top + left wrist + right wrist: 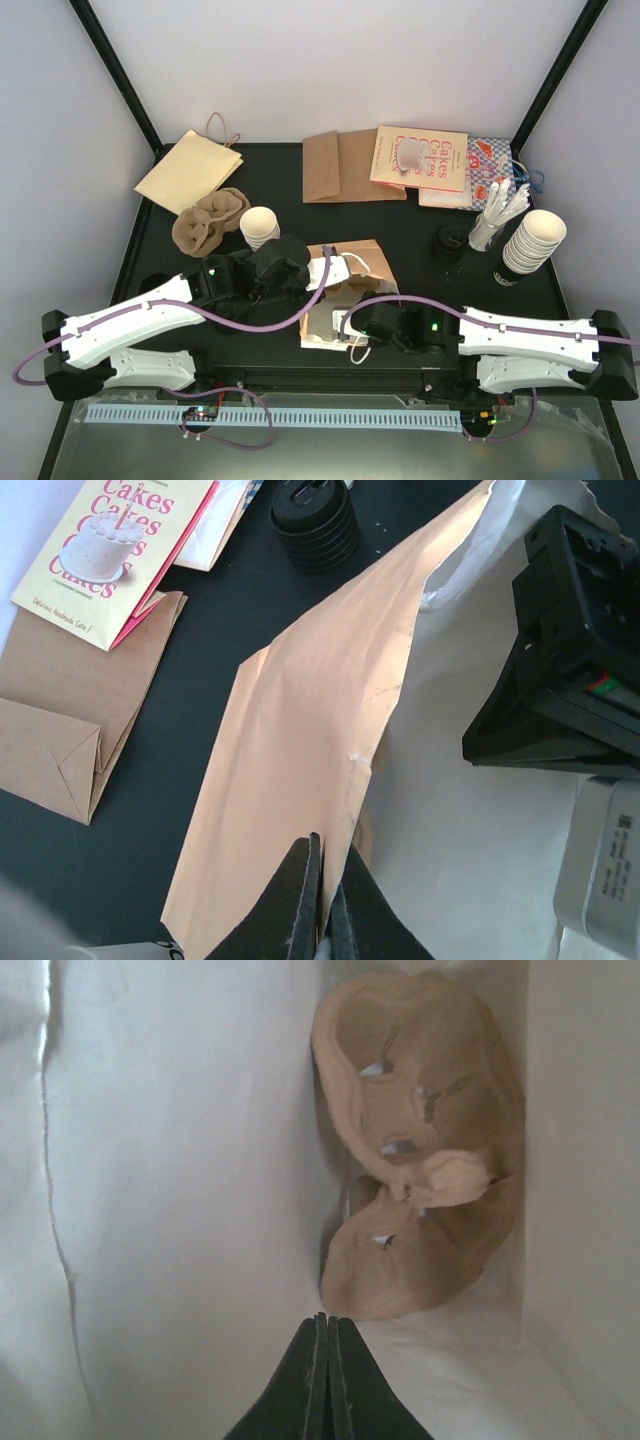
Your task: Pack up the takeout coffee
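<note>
Left gripper pinches the tan paper bag at its rim. Right gripper — fingers pressed together, empty — sits inside the bag, pulp tray at twelve o'clock. "Cakes" booklet lies at one o'clock from the bag. Takeout coffee — cannot tell where.

Bright, even overhead light leaves only faint shadows on the desk around the paper bag, whose white lining shows as a shaded grey in the left wrist view, while inside the bag the right wrist view looks dimmer and soft.
</note>
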